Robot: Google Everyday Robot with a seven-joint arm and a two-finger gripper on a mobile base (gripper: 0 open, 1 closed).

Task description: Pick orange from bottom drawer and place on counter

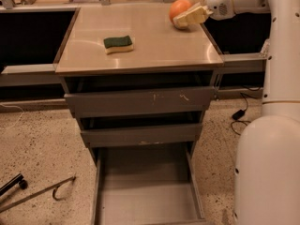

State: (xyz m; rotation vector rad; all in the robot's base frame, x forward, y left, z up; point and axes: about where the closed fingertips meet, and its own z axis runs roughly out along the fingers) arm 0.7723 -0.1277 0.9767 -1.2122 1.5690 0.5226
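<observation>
The orange [178, 8] is at the far right of the beige counter [154, 46]; whether it is resting on the surface or held above it, and how high, I cannot tell. My gripper [187, 13] reaches in from the right and is shut on the orange, with one cream finger [191, 17] across its front. The bottom drawer [145, 191] is pulled out at the bottom of the view, and its grey floor is bare.
A green-and-yellow sponge [118, 44] lies at the middle left of the counter. Two shallower grey drawers [140, 102] are partly open above the bottom one. My white body [267, 168] fills the right side. A metal rod and hook [37, 193] lie on the speckled floor at left.
</observation>
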